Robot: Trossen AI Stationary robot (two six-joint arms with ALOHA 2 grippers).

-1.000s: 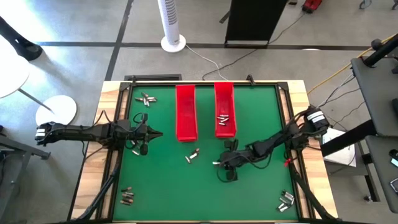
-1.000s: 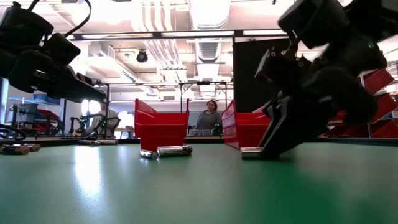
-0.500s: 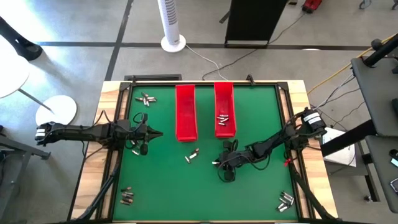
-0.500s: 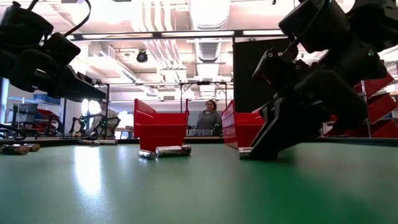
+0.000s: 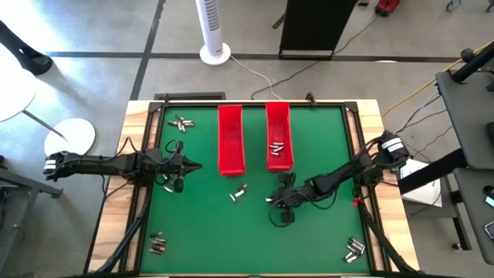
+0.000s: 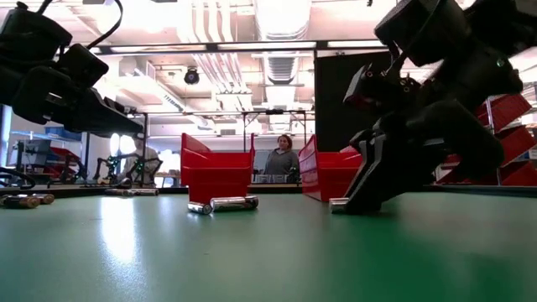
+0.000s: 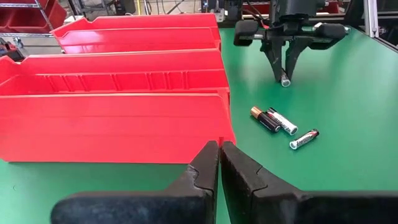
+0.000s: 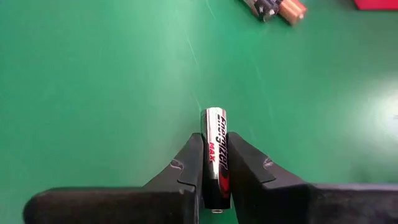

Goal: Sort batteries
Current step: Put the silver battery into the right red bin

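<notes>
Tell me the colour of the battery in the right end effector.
Silver with black and red lettering, clearest in the right wrist view.

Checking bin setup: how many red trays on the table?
2. Both stand side by side at the table's far middle: the left red tray and the right red tray, which has batteries in it. None seem hidden.

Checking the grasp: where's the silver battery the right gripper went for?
Between the right gripper's fingers, the silver battery at mid-table, below the right red tray.

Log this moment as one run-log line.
task: sort batteries | right gripper: shut on silver battery, at mat | left gripper: shut, empty, waiting beside red trays | loose batteries remain on mat
</notes>
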